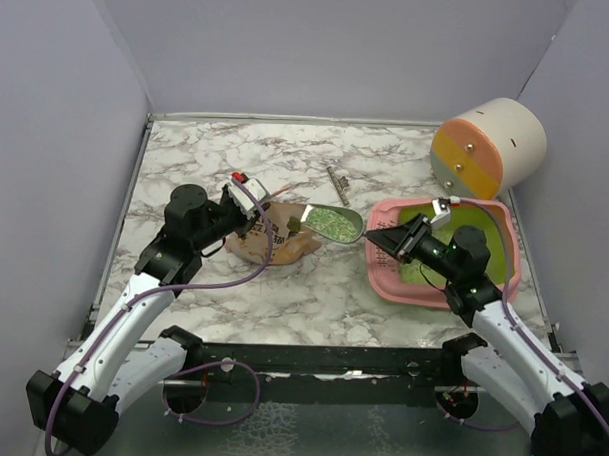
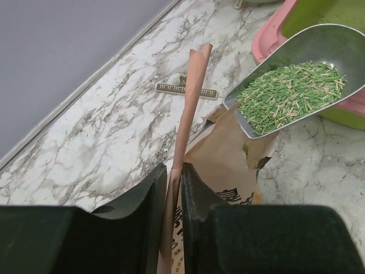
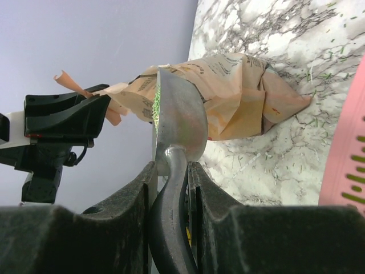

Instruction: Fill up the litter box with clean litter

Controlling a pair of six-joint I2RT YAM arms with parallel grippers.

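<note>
The right tool (image 1: 386, 236) is clamped on the handle of the scoop (image 1: 331, 223). The scoop's long axis points straight ahead of that tool, and its bowl, heaped with clean litter (image 2: 291, 94), sits by the mouth of the bag (image 1: 279, 245). The litter box (image 1: 397, 288) lies beneath and behind that tool, so the load probably has to swing back over it. The left tool (image 1: 253, 212) is pinched shut on the bag's flap, beyond the scoop's tip. A clip (image 1: 337, 184) and a cylinder (image 1: 493, 145) rest on the counter (image 1: 387, 161), off that path.
</note>
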